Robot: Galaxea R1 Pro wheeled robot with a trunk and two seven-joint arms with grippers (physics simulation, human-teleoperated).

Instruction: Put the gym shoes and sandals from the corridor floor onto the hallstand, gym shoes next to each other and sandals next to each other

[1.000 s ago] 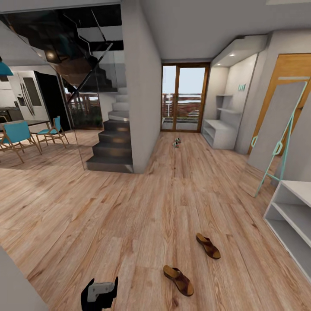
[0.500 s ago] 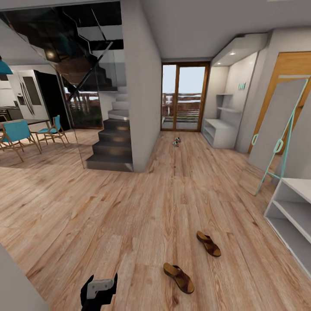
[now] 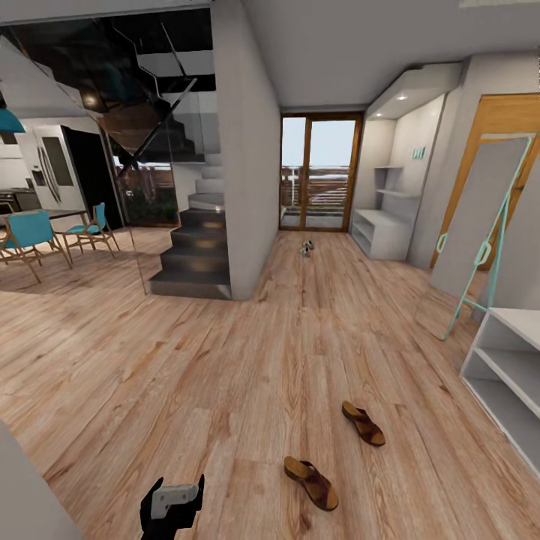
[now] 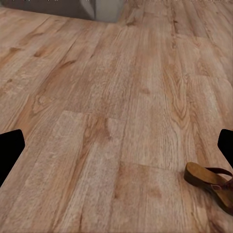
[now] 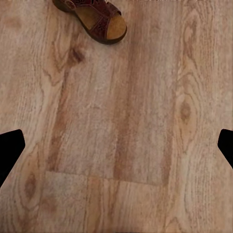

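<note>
Looking down the corridor floor (image 3: pixel 225 360), I see both sandals lying apart close ahead, the nearer sandal (image 3: pixel 310 483) and the farther sandal (image 3: pixel 364 424). The gym shoes (image 3: pixel 306 247) sit far off by the hallstand (image 3: pixel 382 232). My left gripper (image 3: pixel 172 504) hangs low, fingers spread wide and empty; the right gripper (image 5: pixel 116 145) likewise, over bare planks

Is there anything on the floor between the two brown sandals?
No. In the head view, only bare wood floor lies between the near sandal and the far sandal.
</note>
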